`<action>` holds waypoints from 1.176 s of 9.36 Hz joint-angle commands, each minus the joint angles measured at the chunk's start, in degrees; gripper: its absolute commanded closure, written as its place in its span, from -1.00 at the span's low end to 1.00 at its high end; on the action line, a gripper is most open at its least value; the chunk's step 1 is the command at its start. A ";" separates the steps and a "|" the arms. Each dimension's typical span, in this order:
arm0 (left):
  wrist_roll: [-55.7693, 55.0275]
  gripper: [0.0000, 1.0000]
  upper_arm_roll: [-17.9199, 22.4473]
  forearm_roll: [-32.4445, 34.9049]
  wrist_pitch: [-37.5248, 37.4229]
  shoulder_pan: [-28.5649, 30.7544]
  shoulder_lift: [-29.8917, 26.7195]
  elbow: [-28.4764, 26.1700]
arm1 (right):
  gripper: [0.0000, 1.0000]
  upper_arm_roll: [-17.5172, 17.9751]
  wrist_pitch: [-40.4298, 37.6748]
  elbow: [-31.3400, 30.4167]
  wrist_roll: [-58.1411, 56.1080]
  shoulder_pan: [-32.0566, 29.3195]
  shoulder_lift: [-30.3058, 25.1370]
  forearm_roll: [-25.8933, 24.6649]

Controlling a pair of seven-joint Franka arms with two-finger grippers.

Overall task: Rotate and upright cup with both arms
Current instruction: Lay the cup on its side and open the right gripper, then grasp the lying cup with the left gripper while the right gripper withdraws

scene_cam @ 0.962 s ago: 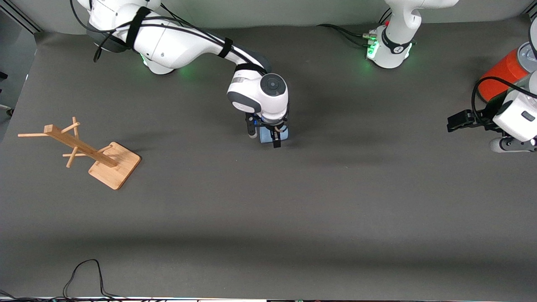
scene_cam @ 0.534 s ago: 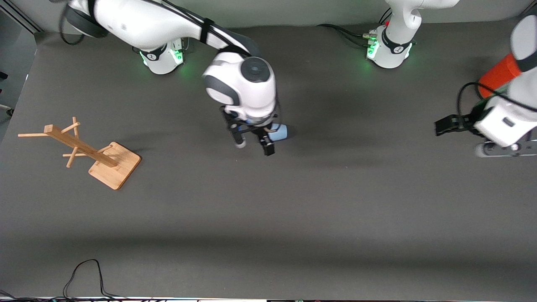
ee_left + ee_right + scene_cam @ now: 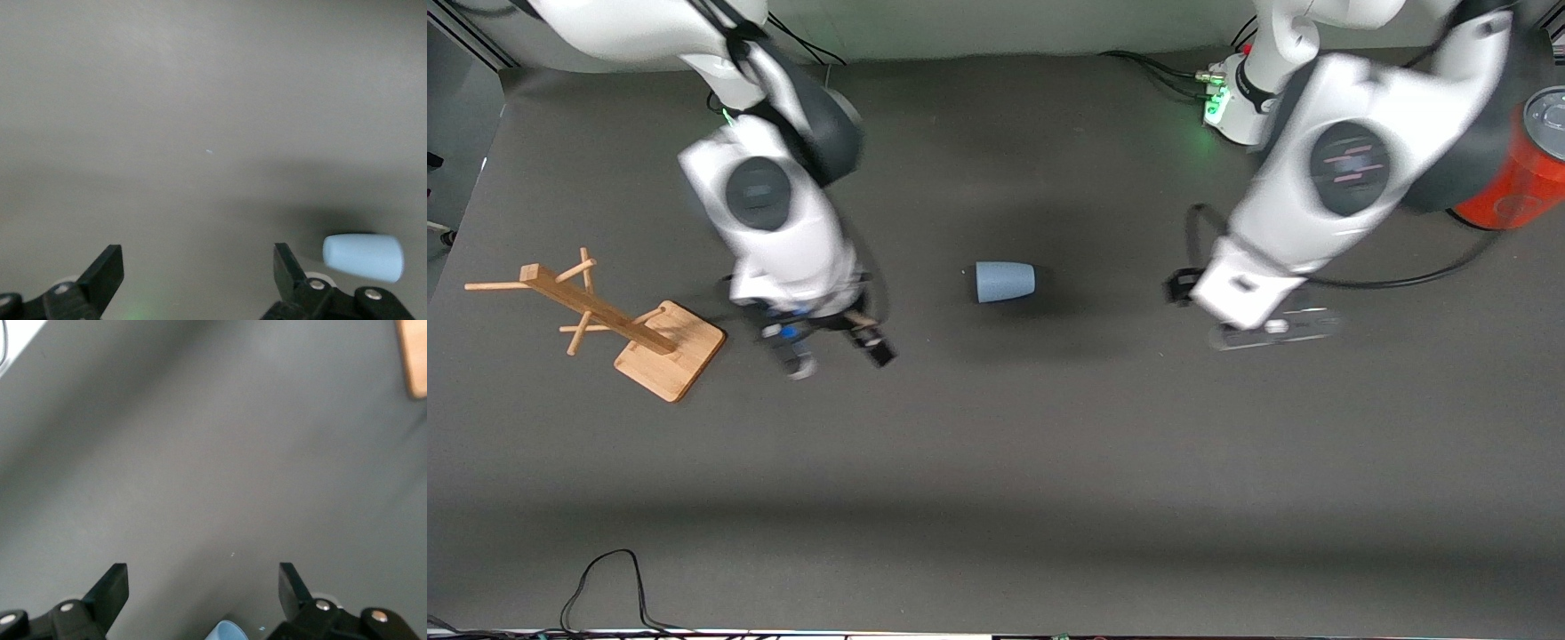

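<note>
I see the cup (image 3: 1005, 282) lying on its side on the counter (image 3: 1049, 462), roughly midway between the two arms' ends, nothing touching it. Its long axis runs along the counter from one arm's end toward the other: the narrower closed base points toward the left arm's end, the wider mouth toward the right arm's. My right pincer (image 3: 834, 348) hangs with jaws wide and empty over the counter between the cup and the wooden rack (image 3: 605, 318). My left pincer (image 3: 199, 272) is also spread wide and empty, over bare counter toward the left arm's end; in its wrist view the cup (image 3: 363, 257) sits just off one finger. Both are about equally close, so I judge that either pincer must close across the cup's sides, square to that axis.
</note>
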 commanded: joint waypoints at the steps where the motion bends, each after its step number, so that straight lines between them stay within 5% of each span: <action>1: -11.92 -1.00 1.24 3.98 -2.04 -9.25 14.87 14.93 | -1.00 -9.20 -3.91 -1.65 -16.92 0.86 -7.29 4.78; 2: -13.80 -1.00 1.33 10.98 -3.70 -14.51 20.32 20.04 | -1.00 -13.49 -5.49 -1.65 -26.48 0.86 -8.87 5.65; 5: -17.16 -1.00 1.59 17.60 -3.19 -21.31 33.26 33.15 | -1.00 -23.44 -8.75 -1.91 -48.14 0.69 -12.93 10.14; 8: -16.63 -1.00 1.51 25.61 -1.70 -27.90 37.33 33.10 | -1.00 -32.66 -10.69 -2.26 -62.37 0.69 -15.21 10.32; 11: -14.54 -0.98 1.42 27.30 -0.20 -32.48 40.06 32.84 | -1.00 -33.76 -10.69 -4.28 -64.64 1.12 -16.53 11.99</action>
